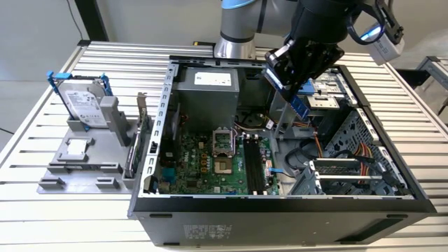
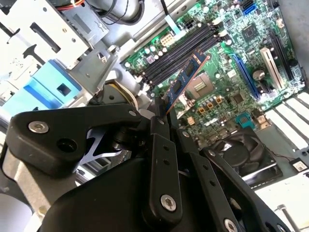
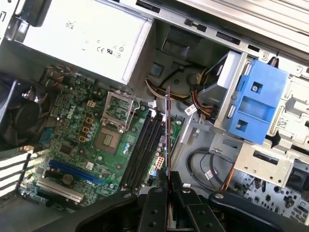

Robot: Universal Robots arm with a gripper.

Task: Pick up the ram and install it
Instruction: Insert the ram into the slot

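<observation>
One slatted metal tabletop (image 1: 42, 220) carries an open computer case (image 1: 280, 212) lying on its side. Arm (image 1: 238, 31) reaches in over the case's far edge in the exterior view. Grey power supply (image 1: 206, 97) sits at the far end of the case, with the green motherboard (image 1: 199, 165) nearer the camera. Outside the case, on the exterior view's left, a grey fixture (image 1: 91, 173) holds a silver hard drive (image 1: 83, 105) with blue rails, upright. Jaws are clenched on the ram (image 1: 299, 105), which is held tilted in the air above the case interior. It touches nothing but the jaws. In the second wrist view the ram (image 2: 186, 79) sticks out from between the fingers, with its free end over the black memory slots (image 2: 181, 50). In the first wrist view the ram (image 3: 167, 130) is edge-on, roughly parallel to the memory slots (image 3: 145, 150), and not seated in them.
</observation>
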